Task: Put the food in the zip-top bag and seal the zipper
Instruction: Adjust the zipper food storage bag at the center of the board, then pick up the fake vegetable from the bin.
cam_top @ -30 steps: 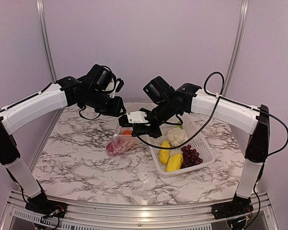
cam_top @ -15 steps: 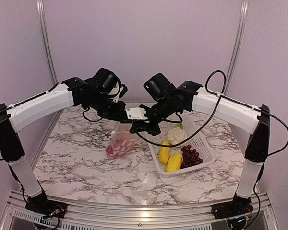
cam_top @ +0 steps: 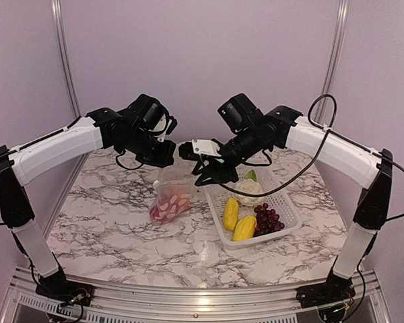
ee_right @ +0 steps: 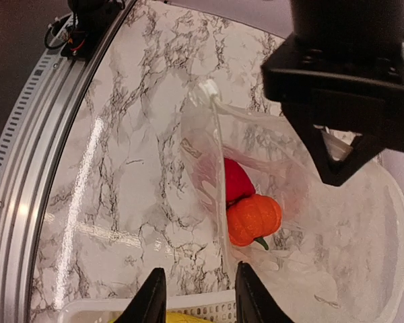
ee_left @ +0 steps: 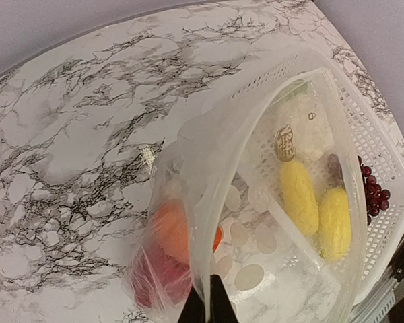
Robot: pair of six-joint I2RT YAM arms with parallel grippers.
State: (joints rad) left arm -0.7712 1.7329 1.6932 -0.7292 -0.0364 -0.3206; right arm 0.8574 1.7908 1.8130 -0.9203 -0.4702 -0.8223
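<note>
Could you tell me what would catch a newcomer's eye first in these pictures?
The clear, dotted zip-top bag hangs mid-scene from the left gripper, which pinches its rim, with the orange pumpkin and red pepper at its bottom. Just right of it, the right gripper stands open by the bag's mouth, near the white basket holding the cauliflower, two yellow pieces and grapes.

The zip-top bag rests on the surface just left of the basket, hung from the left claw at its top edge, with the pumpkin and the pepper-like piece in its bottom; the right claw is over the basket's left rear corner. In the basket the cauliflower lies at the back, two long pieces before it, the grapes to their right.
</note>
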